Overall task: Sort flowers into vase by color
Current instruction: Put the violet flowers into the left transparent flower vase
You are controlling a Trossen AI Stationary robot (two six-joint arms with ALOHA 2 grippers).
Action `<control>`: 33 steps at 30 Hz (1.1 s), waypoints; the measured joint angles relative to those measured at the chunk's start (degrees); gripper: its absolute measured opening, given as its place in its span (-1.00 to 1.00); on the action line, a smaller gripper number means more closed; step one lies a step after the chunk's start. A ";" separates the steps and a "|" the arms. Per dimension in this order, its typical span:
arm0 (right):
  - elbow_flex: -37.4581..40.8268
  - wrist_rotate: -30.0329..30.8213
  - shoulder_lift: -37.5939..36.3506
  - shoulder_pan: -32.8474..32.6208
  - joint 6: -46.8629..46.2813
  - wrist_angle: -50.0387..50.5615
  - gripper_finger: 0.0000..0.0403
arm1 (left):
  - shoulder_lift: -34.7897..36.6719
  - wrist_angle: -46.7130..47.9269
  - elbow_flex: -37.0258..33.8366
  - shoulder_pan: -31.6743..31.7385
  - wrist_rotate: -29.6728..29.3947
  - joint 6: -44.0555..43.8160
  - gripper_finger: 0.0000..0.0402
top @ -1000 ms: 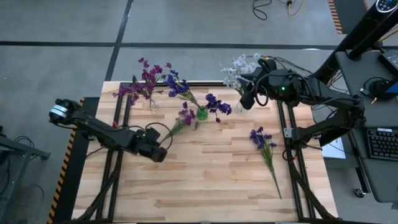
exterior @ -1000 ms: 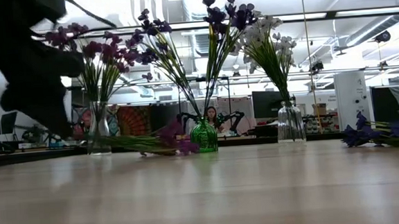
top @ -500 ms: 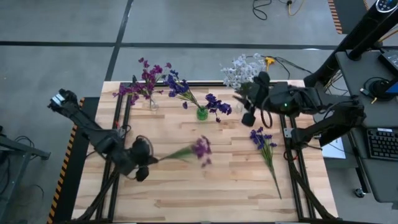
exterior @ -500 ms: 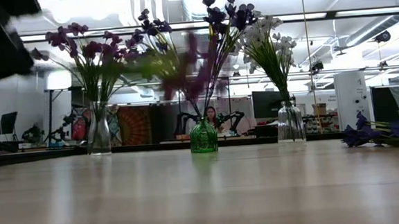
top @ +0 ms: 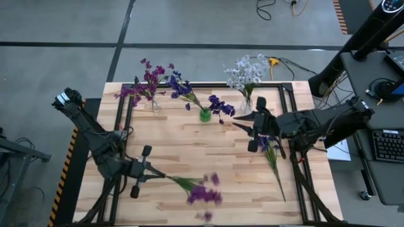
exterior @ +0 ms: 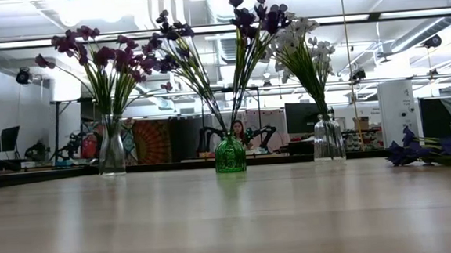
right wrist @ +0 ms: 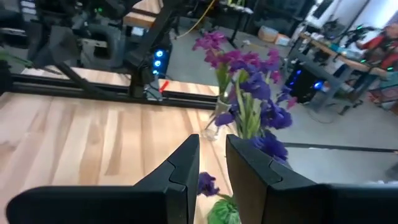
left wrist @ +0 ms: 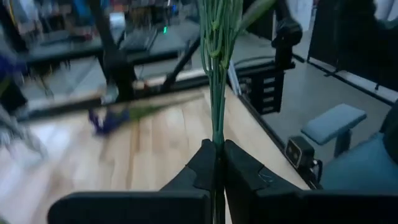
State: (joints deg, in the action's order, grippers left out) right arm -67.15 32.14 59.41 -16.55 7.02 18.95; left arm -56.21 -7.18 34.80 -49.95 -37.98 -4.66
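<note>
The left fingers (left wrist: 217,163) are clamped on the green stem of a magenta sprig (top: 201,191), carried high, well in front of the green vase (top: 204,115). The right fingers (top: 254,130), slightly parted and empty, hover beside the blue sprig (top: 270,150) lying right of that vase. Sprigs look light and whippy, so gripping low on the stem seems best.

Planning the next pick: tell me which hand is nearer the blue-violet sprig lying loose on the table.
Right. The right hand hovers beside the blossoms of the loose blue-violet sprig. The left hand is far across the table, shut on a magenta sprig.
</note>
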 joint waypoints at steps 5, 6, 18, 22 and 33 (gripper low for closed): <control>3.65 4.51 -3.06 -3.74 -0.12 -1.82 -0.64 | -1.62 -8.53 -0.05 1.91 2.49 10.35 -1.00; 4.35 4.49 -3.56 -4.47 -0.40 -2.04 -0.64 | -2.11 -10.24 -0.08 2.60 3.96 12.40 -1.00; 13.64 4.31 -4.07 -10.09 -1.88 -10.63 -0.64 | -6.68 -25.11 -3.66 18.60 26.01 17.66 -1.00; 16.99 3.86 -2.11 -10.84 -0.15 -17.96 -0.64 | -9.90 -35.51 -6.66 21.83 29.43 18.91 -1.00; 21.83 3.35 10.17 -10.96 11.91 -44.83 -0.64 | -22.62 -55.57 -9.10 22.71 29.43 20.76 -1.00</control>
State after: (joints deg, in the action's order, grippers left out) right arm -45.32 35.48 69.58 -27.51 18.93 -25.88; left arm -78.83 -62.74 25.70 -27.24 -8.56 16.10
